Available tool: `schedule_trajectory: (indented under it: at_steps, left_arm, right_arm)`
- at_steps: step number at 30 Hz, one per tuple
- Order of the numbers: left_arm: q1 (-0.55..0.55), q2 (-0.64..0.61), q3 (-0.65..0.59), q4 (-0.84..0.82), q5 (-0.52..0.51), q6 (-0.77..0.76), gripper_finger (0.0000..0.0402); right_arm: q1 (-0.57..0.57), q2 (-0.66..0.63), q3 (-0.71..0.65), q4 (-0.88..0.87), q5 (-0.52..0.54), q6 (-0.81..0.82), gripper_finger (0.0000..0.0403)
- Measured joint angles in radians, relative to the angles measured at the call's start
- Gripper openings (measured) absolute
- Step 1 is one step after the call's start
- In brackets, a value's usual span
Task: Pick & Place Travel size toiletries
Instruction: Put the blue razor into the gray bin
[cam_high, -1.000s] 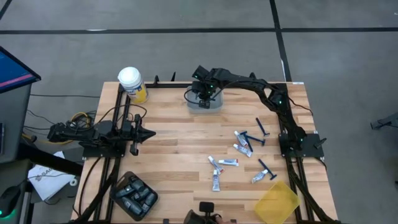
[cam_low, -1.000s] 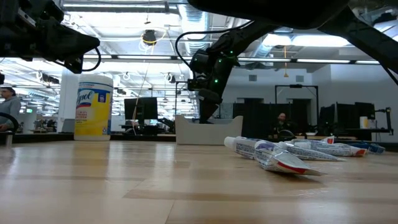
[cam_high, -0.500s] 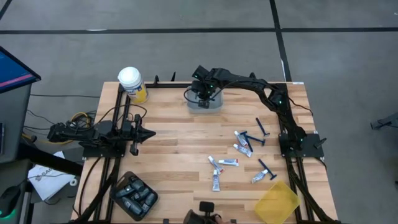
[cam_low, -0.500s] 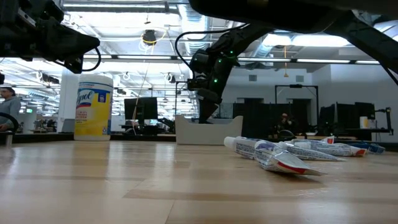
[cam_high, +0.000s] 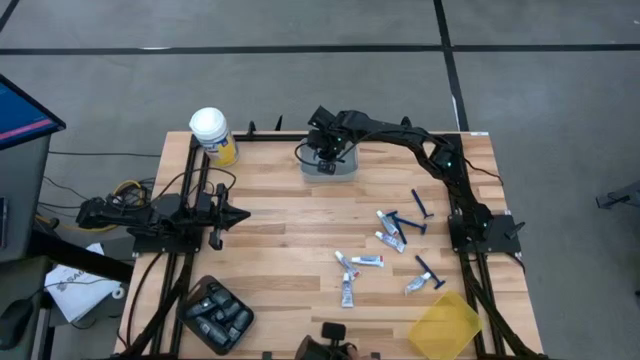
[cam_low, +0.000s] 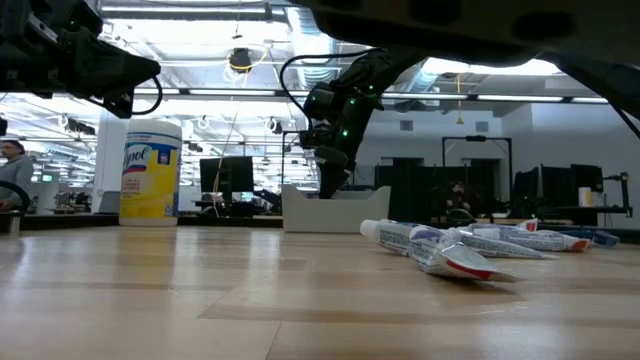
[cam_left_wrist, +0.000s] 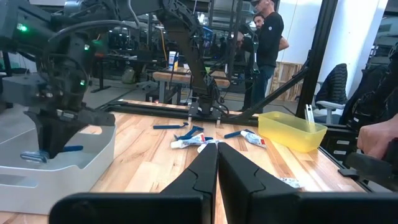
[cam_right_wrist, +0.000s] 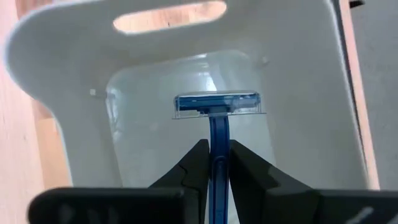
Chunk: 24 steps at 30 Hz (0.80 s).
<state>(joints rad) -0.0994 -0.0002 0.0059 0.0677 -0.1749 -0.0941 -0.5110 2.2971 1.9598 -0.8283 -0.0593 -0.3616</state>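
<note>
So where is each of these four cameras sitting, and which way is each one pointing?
High view: above the table, looking straight down; both arms show.
Low view: at tabletop height, looking across tubes; right arm reaches into the white bin.
Left wrist view: on the waiting left arm, past its shut left gripper toward the bin.
Right wrist view: looks down into the bin; right gripper grips a blue razor.
Shared: every view shows the bin.

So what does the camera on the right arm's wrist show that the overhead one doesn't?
Only the wrist view shows the right gripper pinching a blue razor by its handle, head hanging inside the white bin. Only the overhead view shows the scattered tubes, loose razors, yellow tray and resting left gripper. Both show the bin.
</note>
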Motion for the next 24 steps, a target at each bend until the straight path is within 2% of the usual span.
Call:
schedule_trajectory:
  at_steps: [16, 20, 24]
  left_arm:
    - [0.0, 0.0, 0.0, 0.0, 0.0, 0.0, 0.0008]
    - [0.0, 0.0, 0.0, 0.0, 0.0, 0.0, 0.0008]
    - [0.0, 0.0, 0.0, 0.0, 0.0, 0.0, 0.0008]
  right_arm:
    - [-0.001, 0.002, 0.001, -0.019, 0.004, 0.003, 0.006]
    - [0.002, -0.006, 0.075, -0.126, 0.004, -0.004, 0.0093]
    - [-0.002, -0.044, 0.195, -0.289, 0.003, 0.009, 0.0154]
